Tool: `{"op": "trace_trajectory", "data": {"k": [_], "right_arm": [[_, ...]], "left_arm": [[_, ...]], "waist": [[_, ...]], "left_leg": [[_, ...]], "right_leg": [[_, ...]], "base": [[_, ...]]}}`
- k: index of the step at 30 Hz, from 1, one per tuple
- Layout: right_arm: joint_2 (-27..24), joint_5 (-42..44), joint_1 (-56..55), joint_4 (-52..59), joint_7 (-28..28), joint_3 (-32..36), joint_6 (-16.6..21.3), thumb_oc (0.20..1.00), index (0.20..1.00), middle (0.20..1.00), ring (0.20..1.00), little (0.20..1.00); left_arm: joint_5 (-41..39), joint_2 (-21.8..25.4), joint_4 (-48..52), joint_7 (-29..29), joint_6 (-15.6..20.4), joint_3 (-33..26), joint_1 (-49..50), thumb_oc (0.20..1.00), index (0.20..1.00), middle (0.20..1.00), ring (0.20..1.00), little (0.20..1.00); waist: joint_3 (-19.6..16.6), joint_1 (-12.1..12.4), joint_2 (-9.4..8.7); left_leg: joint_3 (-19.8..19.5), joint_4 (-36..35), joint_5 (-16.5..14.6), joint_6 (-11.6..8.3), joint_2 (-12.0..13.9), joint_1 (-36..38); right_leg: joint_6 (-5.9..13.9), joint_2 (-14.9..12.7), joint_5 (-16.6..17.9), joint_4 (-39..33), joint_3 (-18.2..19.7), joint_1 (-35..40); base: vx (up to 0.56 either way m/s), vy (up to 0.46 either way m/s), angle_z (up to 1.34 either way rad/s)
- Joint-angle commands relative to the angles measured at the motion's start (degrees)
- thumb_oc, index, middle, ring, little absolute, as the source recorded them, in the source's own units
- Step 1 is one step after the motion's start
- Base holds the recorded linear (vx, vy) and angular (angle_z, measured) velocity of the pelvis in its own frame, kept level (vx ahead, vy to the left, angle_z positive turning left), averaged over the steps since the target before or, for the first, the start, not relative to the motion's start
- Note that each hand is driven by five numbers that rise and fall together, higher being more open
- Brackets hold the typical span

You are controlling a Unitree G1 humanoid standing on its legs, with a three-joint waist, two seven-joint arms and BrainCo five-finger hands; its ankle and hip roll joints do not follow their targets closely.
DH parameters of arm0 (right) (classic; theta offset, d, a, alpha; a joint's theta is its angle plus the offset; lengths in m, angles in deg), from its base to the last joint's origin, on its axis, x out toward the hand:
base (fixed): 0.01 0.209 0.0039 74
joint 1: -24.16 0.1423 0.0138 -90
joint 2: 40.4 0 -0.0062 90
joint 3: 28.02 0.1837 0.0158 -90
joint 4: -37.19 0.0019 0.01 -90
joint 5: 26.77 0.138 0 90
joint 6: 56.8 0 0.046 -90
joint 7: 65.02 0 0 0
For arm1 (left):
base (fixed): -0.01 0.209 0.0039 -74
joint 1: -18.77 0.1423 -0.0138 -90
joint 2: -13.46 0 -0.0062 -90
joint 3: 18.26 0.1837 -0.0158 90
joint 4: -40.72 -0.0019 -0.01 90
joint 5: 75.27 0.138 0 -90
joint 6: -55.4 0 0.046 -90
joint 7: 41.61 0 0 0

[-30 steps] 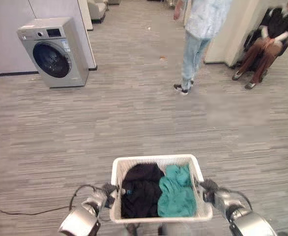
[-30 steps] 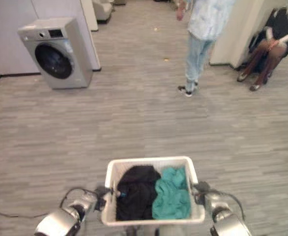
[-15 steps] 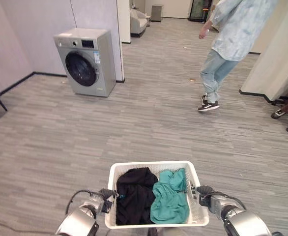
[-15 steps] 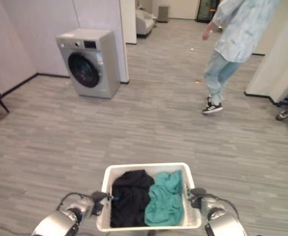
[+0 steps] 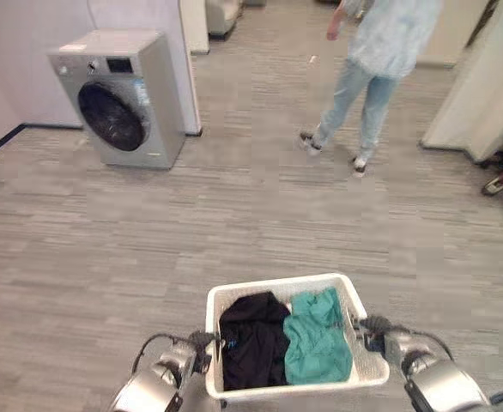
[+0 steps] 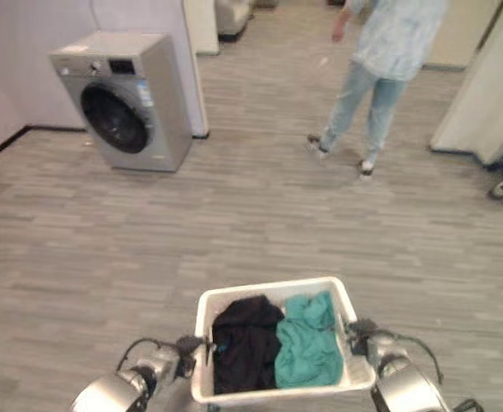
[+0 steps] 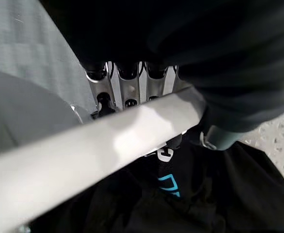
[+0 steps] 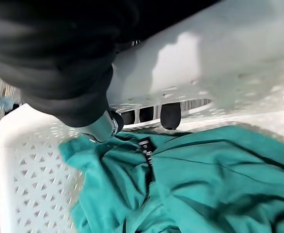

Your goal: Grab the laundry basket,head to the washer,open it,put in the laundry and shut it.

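Big open room with grey plank floor (image 5: 234,215) everywhere. Far left, against the wall, sits the silver washer (image 5: 123,99), round dark door closed and facing out into the room. Far right of centre there's a person (image 5: 376,64) in a pale shirt and light jeans standing on the floor, well apart from the washer (somebody else's shoes poke in at the far right edge too).

Down near the robot is the white laundry basket (image 5: 367,365), lattice walls, held up off the floor between the two hands. Inside it, a black garment (image 5: 251,339) fills the left half and a teal garment (image 5: 318,339) the right half, the two touching in the middle.

The left hand (image 7: 127,87) is on the basket's left rim: in its wrist view the fingers are curled over the white rim bar with the thumb on the inner side above the black cloth. The right hand (image 8: 147,115) does the same on the right rim, dark fingertips hooked through the handle slot just above the teal cloth, so both are clamped on the basket.
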Motion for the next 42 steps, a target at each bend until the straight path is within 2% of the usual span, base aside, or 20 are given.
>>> {"op": "trace_trajectory", "data": {"k": [1, 2, 3, 4, 5, 7, 10, 12, 13, 14, 19, 24, 25, 26, 27, 28, 31, 34, 35, 42], "right_arm": [[3.68, -0.94, -1.92, 0.09, 4.42, 2.56, -0.85, 0.200, 0.200, 0.200, 0.200, 0.200], [3.65, -0.94, -1.91, 0.09, 4.43, 2.55, -0.85, 0.200, 0.200, 0.200, 0.200, 0.200], [3.60, -0.77, -3.19, -0.19, 5.16, 3.97, -0.91, 0.200, 0.200, 0.200, 0.200, 0.200], [3.26, -1.51, -3.67, -0.46, 5.73, 4.57, -0.80, 0.200, 0.200, 0.200, 0.200, 0.200], [3.23, -1.52, -3.67, -0.46, 5.73, 4.57, -0.80, 0.200, 0.200, 0.200, 0.200, 0.200], [3.21, -0.29, -3.31, 1.17, 5.64, 5.53, -0.47, 0.200, 0.200, 0.200, 0.200, 0.200], [3.83, 0.56, -3.08, 2.03, 5.49, 5.51, -0.21, 0.200, 0.200, 0.200, 0.200, 0.200], [4.30, 1.30, -3.14, 2.78, 5.70, 5.16, -0.35, 0.200, 0.200, 0.200, 0.200, 0.200], [4.55, 0.94, -3.22, 2.69, 5.66, 4.55, -0.52, 0.200, 0.200, 0.200, 0.200, 0.200], [4.55, 0.94, -3.21, 2.68, 5.66, 4.55, -0.52, 0.200, 0.200, 0.200, 0.200, 0.200], [3.50, 1.44, -1.92, 2.01, 5.11, 4.47, -0.65, 0.200, 0.200, 0.200, 0.200, 0.200], [2.68, 0.93, -3.14, 1.77, 5.61, 4.16, -0.98, 0.200, 0.200, 0.200, 0.200, 0.200], [2.31, 0.91, -3.24, 1.52, 5.58, 3.96, -1.02, 0.200, 0.200, 0.200, 0.200, 0.200], [1.43, 1.29, -3.48, 0.67, 4.87, 4.57, -0.89, 0.200, 0.200, 0.200, 0.200, 0.200], [1.46, 1.29, -3.47, 0.66, 4.87, 4.58, -0.89, 0.200, 0.200, 0.200, 0.200, 0.200], [1.02, 2.36, -4.51, 0.50, 4.18, 5.57, -0.43, 0.200, 0.200, 0.200, 0.200, 0.200], [0.63, 2.71, -4.05, 0.10, 3.36, 5.53, -0.48, 0.200, 0.200, 0.200, 0.200, 0.200], [0.18, 1.84, -2.88, -0.49, 2.61, 4.82, -0.60, 0.200, 0.200, 0.200, 0.200, 0.200], [0.77, 1.61, -2.74, -0.23, 3.27, 3.98, -0.52, 0.200, 0.200, 0.200, 0.200, 0.200], [2.46, -1.22, -3.48, 0.18, 4.35, 3.45, -0.38, 0.200, 0.200, 0.200, 0.200, 0.200]], "left_arm": [[-3.94, 3.49, -1.49, -1.95, 1.26, -3.36, -3.02, 0.200, 0.200, 0.200, 0.200, 0.200], [-3.94, 3.46, -1.49, -1.95, 1.26, -3.37, -3.03, 0.200, 0.200, 0.200, 0.200, 0.200], [-3.17, 3.17, -1.39, -2.26, 1.38, -3.14, -2.27, 0.200, 0.200, 0.200, 0.200, 0.200], [-2.29, 3.01, -1.16, -2.71, 1.38, -2.14, -1.95, 0.200, 0.200, 0.200, 0.200, 0.200], [-2.28, 2.98, -1.16, -2.71, 1.38, -2.15, -1.95, 0.200, 0.200, 0.200, 0.200, 0.200], [-0.76, 2.39, -0.68, -2.64, 1.38, -0.51, -2.18, 0.200, 0.200, 0.200, 0.200, 0.200], [1.16, 2.60, -1.10, -2.27, 1.59, -0.17, -3.08, 0.200, 0.200, 0.200, 0.200, 0.200], [0.62, 2.74, -0.97, -2.24, 1.46, -0.32, -3.92, 0.200, 0.200, 0.200, 0.200, 0.200], [0.91, 2.76, -0.79, -2.32, 1.38, -0.09, -4.83, 0.200, 0.200, 0.200, 0.200, 0.200], [0.91, 2.76, -0.80, -2.32, 1.38, -0.09, -4.84, 0.200, 0.200, 0.200, 0.200, 0.200], [2.68, 1.87, -0.57, -2.58, 2.44, 0.69, -5.27, 0.200, 0.200, 0.200, 0.200, 0.200], [3.16, 1.48, -0.93, -3.11, 2.54, 0.47, -4.30, 0.200, 0.200, 0.200, 0.200, 0.200], [2.60, 1.54, -0.89, -2.84, 2.64, 0.42, -4.29, 0.200, 0.200, 0.200, 0.200, 0.200], [0.99, 1.13, -0.88, -2.90, 2.54, 0.38, -4.11, 0.200, 0.200, 0.200, 0.200, 0.200], [0.99, 1.16, -0.88, -2.90, 2.54, 0.39, -4.10, 0.200, 0.200, 0.200, 0.200, 0.200], [-1.87, 0.03, -0.13, -3.25, 1.81, -0.06, -3.25, 0.200, 0.200, 0.200, 0.200, 0.200], [-2.50, -0.64, 0.51, -2.68, 1.77, 0.41, -3.86, 0.200, 0.200, 0.200, 0.200, 0.200], [-2.39, -1.39, 0.06, -2.23, 1.91, 1.15, -5.04, 0.200, 0.200, 0.200, 0.200, 0.200], [-1.75, -0.99, -0.75, -1.74, 2.38, 0.97, -4.76, 0.200, 0.200, 0.200, 0.200, 0.200], [-0.98, -0.35, -0.87, -2.18, 2.60, 0.57, -3.38, 0.200, 0.200, 0.200, 0.200, 0.200]], "waist": [[-0.23, 4.35, 3.02], [-0.32, 4.46, 3.20], [-1.55, 5.14, 1.60], [-1.91, 5.72, 0.72], [-2.04, 5.86, 0.89], [0.91, 3.72, 3.85], [2.68, 1.04, 4.86], [3.38, -0.88, 4.56], [3.60, -1.64, 3.67], [3.57, -1.76, 3.81], [3.03, -4.25, 2.34], [1.64, -6.11, 1.67], [1.20, -6.53, 1.28], [0.72, -6.68, 1.55], [0.59, -6.78, 1.39], [1.47, -6.33, 0.30], [2.72, -5.28, -0.68], [3.35, -3.53, 0.56], [3.19, -1.83, 2.26], [1.46, -2.05, 3.80]], "left_leg": [[-3.42, -3.78, 10.79, 0.36, -0.14, -0.82], [-3.43, -3.85, 10.90, 0.33, 0.08, -0.93], [-2.67, -0.36, 7.03, 2.41, -2.02, -1.46], [-2.30, 1.01, 3.41, 5.22, -4.94, 0.97], [-2.25, 0.89, 3.52, 5.20, -4.74, 0.88], [-2.64, 0.03, 0.70, 7.54, -5.87, 7.07], [-3.87, -1.35, -1.09, 8.01, -7.11, 11.67], [-4.27, -2.92, -2.85, 7.51, -8.47, 15.97], [-4.65, -2.31, -5.15, 6.23, -9.42, 17.85], [-4.80, -2.39, -5.02, 6.18, -9.26, 17.82], [-8.31, -0.90, -10.97, 4.49, -11.15, 24.13], [-12.03, 5.25, -12.22, 3.21, -10.24, 26.95], [-12.66, 7.71, -11.43, 2.64, -10.03, 26.19], [-12.41, 18.63, -4.13, -0.66, -7.71, 22.52], [-12.48, 18.50, -3.92, -0.66, -7.89, 22.38], [-8.91, 32.47, 4.04, -2.87, -3.78, 14.12], [-4.62, 36.30, 2.43, -2.25, -1.71, 8.01], [-4.49, 25.33, 0.63, -1.24, -1.77, 4.44], [-8.00, 4.91, 2.13, -0.49, -0.89, 5.77], [-8.63, -2.22, -0.20, 0.37, -3.40, 12.08]], "right_leg": [[2.16, -0.97, -3.75, 17.92, 1.79, -10.06], [2.12, -0.77, -3.56, 17.82, 1.90, -10.20], [5.05, -4.02, -0.38, 20.57, 1.10, -9.39], [8.75, -6.87, 12.10, 34.77, 1.09, -14.54], [8.72, -6.69, 12.30, 34.66, 1.22, -14.72], [9.80, -6.62, 23.11, 53.62, -0.37, -25.22], [8.67, -5.80, 17.12, 57.70, -1.42, -32.85], [7.53, -9.10, 14.19, 48.88, -6.75, -36.23], [6.58, -12.42, 11.91, 34.86, -10.27, -36.58], [6.50, -12.25, 12.17, 34.40, -10.51, -36.37], [9.05, -10.73, 16.82, 15.51, -3.22, -39.16], [8.94, -7.69, 17.87, 16.15, 2.93, -38.59], [8.21, -6.22, 17.67, 16.89, 5.15, -37.80], [6.03, -4.44, 15.85, 15.14, 4.02, -33.84], [6.05, -4.62, 15.95, 15.03, 3.99, -33.94], [3.22, -5.09, 15.05, 12.17, 0.98, -29.68], [1.83, -5.17, 13.82, 10.74, 0.45, -27.38], [2.72, -5.17, 12.04, 9.81, 0.79, -24.64], [4.24, -4.56, 10.24, 10.59, 2.06, -23.65], [5.47, -6.86, 8.21, 13.88, 2.92, -23.21]], "base": [[0.33, 0.092, -0.04], [0.57, 0.171, 0.07], [0.69, 0.265, 0.06], [0.69, 0.267, 0.05], [0.48, 0.284, 0.13], [0.40, 0.331, 0.29], [0.38, 0.182, 0.19], [0.52, 0.057, 0.45], [0.39, -0.038, 0.52], [0.44, -0.093, 0.40], [0.44, -0.113, 0.57], [0.44, -0.182, 0.18], [0.32, -0.284, 0.38], [0.31, -0.286, 0.56], [0.33, -0.445, 0.92], [0.12, -0.255, 0.54], [0.15, -0.249, 0.57], [0.28, 0.050, 0.16], [0.32, 0.168, -0.03], [0.25, 0.135, -0.52]]}}
